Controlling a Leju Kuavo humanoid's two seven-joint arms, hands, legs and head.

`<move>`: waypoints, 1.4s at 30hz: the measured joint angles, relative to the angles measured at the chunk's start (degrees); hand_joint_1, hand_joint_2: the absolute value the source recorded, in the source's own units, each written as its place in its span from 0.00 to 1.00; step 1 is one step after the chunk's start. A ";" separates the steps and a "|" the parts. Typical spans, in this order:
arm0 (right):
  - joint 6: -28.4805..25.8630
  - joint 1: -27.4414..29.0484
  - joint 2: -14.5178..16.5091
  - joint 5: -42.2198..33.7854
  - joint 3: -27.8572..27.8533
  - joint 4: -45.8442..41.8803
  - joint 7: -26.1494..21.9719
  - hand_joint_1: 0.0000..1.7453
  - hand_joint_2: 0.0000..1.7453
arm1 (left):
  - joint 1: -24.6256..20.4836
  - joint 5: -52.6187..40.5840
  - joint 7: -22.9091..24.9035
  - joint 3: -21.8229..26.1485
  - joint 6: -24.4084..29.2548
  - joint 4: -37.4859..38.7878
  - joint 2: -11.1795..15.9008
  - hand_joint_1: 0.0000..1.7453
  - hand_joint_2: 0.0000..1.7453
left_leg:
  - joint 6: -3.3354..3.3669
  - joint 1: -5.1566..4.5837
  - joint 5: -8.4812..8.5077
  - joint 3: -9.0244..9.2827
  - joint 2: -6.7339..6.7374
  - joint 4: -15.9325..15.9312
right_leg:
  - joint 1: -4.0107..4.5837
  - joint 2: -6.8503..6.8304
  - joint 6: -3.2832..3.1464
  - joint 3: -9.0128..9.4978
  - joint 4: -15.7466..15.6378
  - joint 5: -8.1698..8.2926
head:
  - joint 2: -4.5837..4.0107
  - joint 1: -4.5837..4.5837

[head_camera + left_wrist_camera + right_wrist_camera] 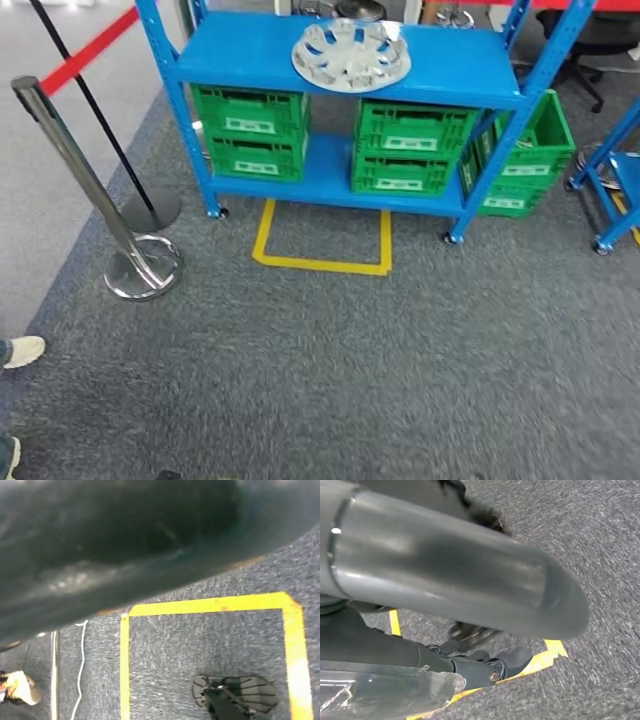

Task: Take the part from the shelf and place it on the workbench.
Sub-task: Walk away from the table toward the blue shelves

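A silver hubcap (352,54) lies on the far blue shelf's (249,55) top. The right hand (463,585) hangs blurred; I cannot tell its grip. A careless reach could knock it off.

Green crates (253,130) are stacked on the lower shelf level. A chrome stanchion (90,185) with red belt (87,50) is seen beside yellow floor tape (324,262).
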 joint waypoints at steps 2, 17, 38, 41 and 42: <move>-0.01 0.31 -0.01 -0.01 -0.10 0.01 0.02 0.00 0.00 | 0.12 -0.01 0.26 0.00 0.01 0.01 0.00 0.00 0.00 | 0.21 -0.45 -1.89 2.49 -0.17 -0.09 | 0.64 -0.03 -1.08 -0.95 -5.04 4.05 | 0.00 0.10; -0.64 0.32 -0.30 -0.01 -0.74 0.05 0.42 0.00 0.00 | -0.07 -0.52 0.41 0.00 0.19 0.11 0.07 0.00 0.00 | -4.34 1.37 -7.55 -7.83 -0.28 11.01 | -0.92 0.89 -2.53 9.90 -15.80 9.63 | 0.02 -0.49; 0.17 0.41 -0.29 0.00 -2.10 0.03 0.68 0.00 0.00 | 0.02 -0.51 0.54 0.03 0.19 0.28 0.07 0.00 0.00 | -2.89 1.10 -1.59 2.34 0.25 0.75 | 0.15 -0.21 -1.72 5.88 -14.59 10.83 | 0.02 0.44; -0.13 0.37 -0.30 -0.05 -2.21 0.03 0.61 0.00 0.00 | -0.29 -0.52 0.54 0.02 0.19 0.28 -0.01 0.00 0.00 | -3.54 1.21 -1.25 -1.04 0.25 6.77 | -0.22 0.06 -2.56 8.24 -15.73 10.53 | 0.02 0.26; -0.34 0.34 -0.31 -0.08 -2.23 0.03 0.59 0.00 0.00 | -0.33 -0.52 0.54 0.02 0.19 0.28 -0.02 0.00 0.00 | -3.73 1.24 -2.01 -3.48 0.25 10.13 | -0.26 0.09 -2.75 8.90 -16.03 10.17 | 0.02 0.19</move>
